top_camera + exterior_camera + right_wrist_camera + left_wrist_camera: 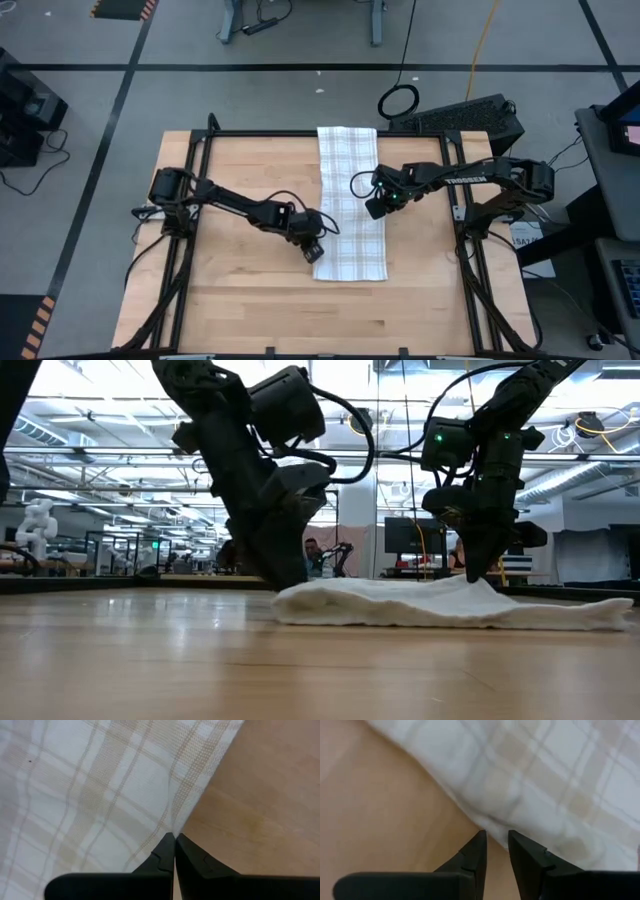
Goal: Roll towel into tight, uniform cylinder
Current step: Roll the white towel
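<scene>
Looking down, the towel (350, 203) lies as a long flat strip mid-table (240, 300), black frame rails around, the arms partly covering it. Low view: it's a rumpled, shallow heap. Left gripper (496, 840) stands slightly parted at the cloth's edge, nothing between its fingers. Right gripper (174, 839) is pinched closed on the opposite checked edge.

Pale wooden table (240, 290), framed by dark rails. Lying flat on it, right of centre, the towel (350, 235): a long white checked strip running from the far edge toward the near side, slightly rumpled and humped along its length in the low view. Bare wood on either side.
</scene>
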Tool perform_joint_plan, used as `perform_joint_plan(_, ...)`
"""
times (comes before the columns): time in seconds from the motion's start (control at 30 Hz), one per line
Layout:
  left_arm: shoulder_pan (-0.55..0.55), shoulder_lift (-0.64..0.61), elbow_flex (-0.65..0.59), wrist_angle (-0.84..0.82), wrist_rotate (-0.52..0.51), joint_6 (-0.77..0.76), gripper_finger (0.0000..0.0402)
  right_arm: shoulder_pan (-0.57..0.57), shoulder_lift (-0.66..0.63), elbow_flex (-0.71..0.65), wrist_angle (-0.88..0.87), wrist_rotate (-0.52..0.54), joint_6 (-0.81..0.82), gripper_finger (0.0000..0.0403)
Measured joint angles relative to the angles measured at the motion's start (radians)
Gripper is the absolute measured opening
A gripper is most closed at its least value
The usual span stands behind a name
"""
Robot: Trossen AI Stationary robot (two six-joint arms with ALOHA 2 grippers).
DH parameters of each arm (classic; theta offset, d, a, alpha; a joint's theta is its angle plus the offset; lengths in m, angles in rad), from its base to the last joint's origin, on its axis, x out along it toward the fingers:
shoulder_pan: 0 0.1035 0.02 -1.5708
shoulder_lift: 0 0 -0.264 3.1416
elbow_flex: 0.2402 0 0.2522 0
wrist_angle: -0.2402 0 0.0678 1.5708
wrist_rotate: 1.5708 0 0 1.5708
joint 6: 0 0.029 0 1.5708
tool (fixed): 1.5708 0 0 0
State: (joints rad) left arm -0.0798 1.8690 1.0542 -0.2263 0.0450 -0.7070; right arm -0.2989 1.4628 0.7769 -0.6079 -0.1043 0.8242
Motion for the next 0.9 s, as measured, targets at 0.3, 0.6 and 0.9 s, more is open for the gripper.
perform_joint_plan(0.3, -0.062, 0.029, 0.000, 0.028, -0.165, -0.079, 0.0084, 0.000, 0.000, 0.000, 0.002, 0.000, -0.017, 0.0000)
perform_joint_plan(0.6, -0.076, 0.098, 0.003, 0.152, -0.184, -0.065, 0.0024, 0.000, 0.000, 0.000, 0.001, -0.007, -0.025, 0.0000)
perform_joint_plan(0.9, -0.137, 0.068, 0.001, 0.109, -0.259, -0.185, 0.0003, 0.000, -0.029, 0.000, -0.072, -0.018, -0.043, 0.0000)
